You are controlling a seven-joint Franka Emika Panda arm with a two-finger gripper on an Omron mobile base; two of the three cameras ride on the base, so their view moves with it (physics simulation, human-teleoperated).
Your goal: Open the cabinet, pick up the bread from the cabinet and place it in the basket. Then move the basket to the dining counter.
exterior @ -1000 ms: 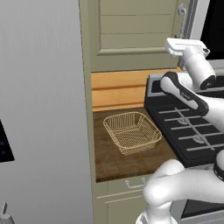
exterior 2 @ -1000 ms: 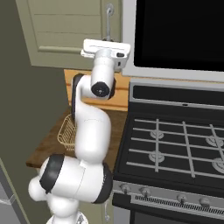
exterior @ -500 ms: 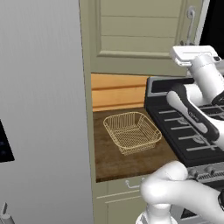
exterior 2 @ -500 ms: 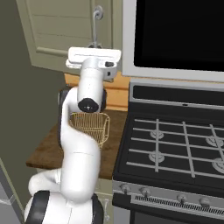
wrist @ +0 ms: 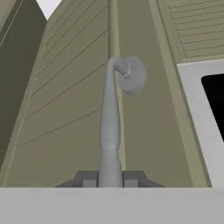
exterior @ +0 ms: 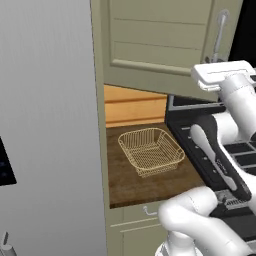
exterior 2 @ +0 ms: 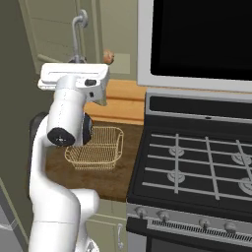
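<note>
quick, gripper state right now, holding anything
gripper: shut on the cabinet handle, fingers either side of the silver bar.

Arm [exterior 2: 59, 162]: glossy white rounded link shells, bulbous at the elbow and shoulder segments, no visible scuffs. Joints are dark: a black circular cap shows on one joint, and a black band runs along a forearm link [exterior: 220, 160]. The hand [exterior: 222, 75] is a flat white rectangular block. Finger tips [wrist: 89, 178] are small, dark grey and square-edged.
</note>
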